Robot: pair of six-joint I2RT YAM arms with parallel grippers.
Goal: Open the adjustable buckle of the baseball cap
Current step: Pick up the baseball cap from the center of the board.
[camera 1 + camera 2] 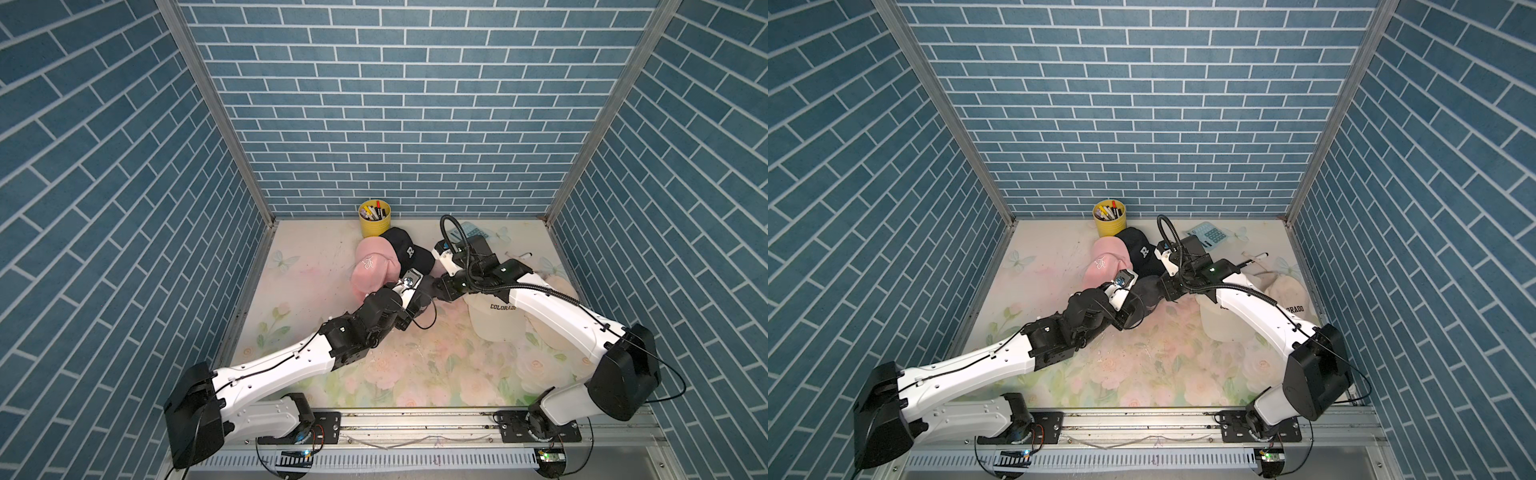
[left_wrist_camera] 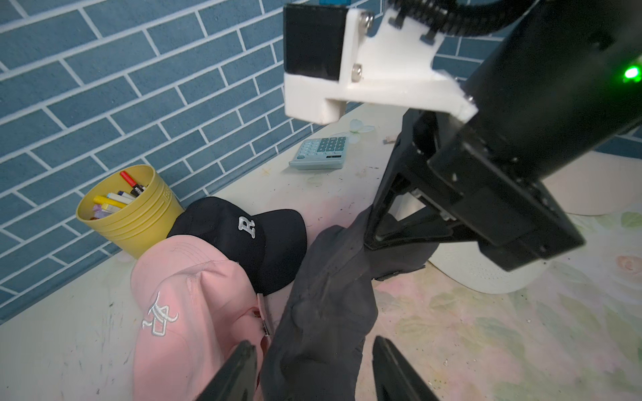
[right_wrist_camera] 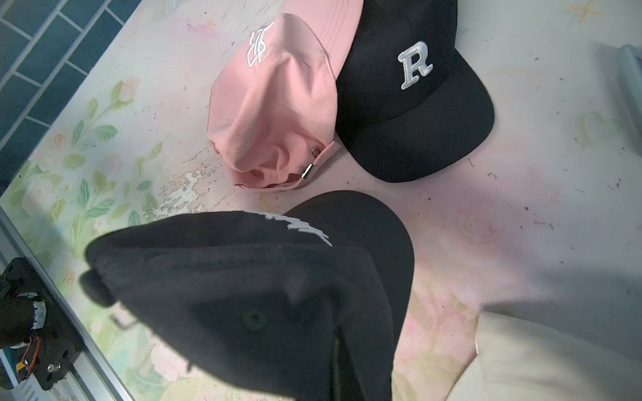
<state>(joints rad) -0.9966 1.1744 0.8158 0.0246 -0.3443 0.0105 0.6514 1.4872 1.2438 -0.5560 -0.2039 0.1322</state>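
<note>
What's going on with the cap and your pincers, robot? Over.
Right pincer shut on dark cap, hanging from it. Left pincer open, straddling the cap. Buckle not in sight. Pink cap close beside.

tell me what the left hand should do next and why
Probably close the left hand on the dark grey cap. The right hand pinches that cap and holds it up, and the left hand's open fingers stand on either side of the hanging cloth. The buckle is hidden, so a second hold seems the safest step.
</note>
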